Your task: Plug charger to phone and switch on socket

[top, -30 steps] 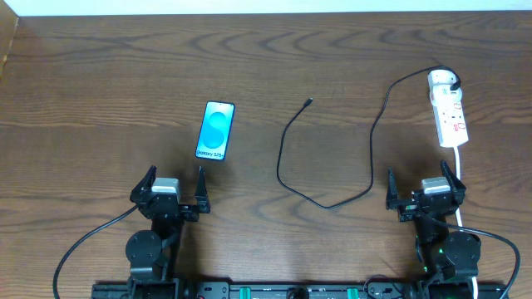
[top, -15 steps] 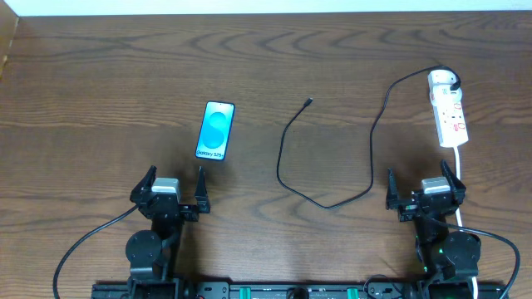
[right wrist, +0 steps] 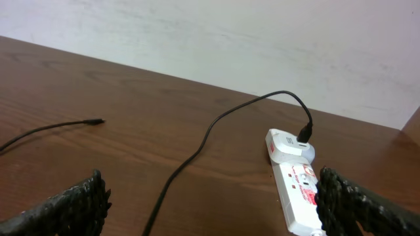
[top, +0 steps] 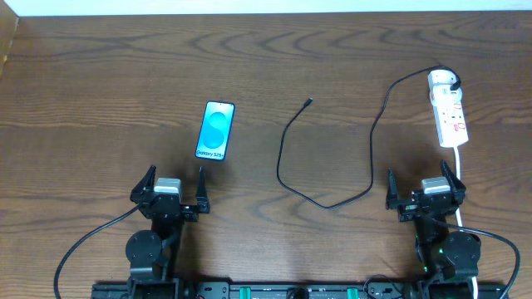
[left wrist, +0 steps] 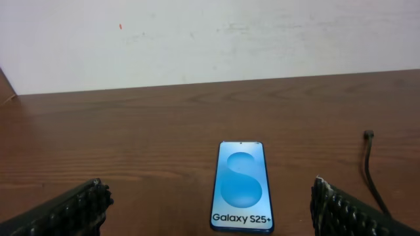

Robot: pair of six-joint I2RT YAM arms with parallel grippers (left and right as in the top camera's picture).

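Two black pincers sit spread apart and empty at the near edge of a dark wooden surface (top: pixel 100 91): left pincer (top: pixel 175 181), right pincer (top: pixel 418 181). Farther out, a thin black charger cable (top: pixel 280 158) loops, its loose tip pointing away.

Left wrist view: a slim cyan-screened phone (left wrist: pixel 241 187) lies lengthwise ahead, reading "Galaxy S25+".

Right wrist view: a narrow white power strip (right wrist: pixel 298 190) runs away from the camera, the cable's white plug (right wrist: pixel 285 145) seated at its far end.

Phone (left wrist: pixel 241 187): blue screen, dark lettering "Galaxy S25+" along the lower edge, large deeper blue "S" figure above it
Power strip (right wrist: pixel 298 190): red and dark print on the white face, too small to read
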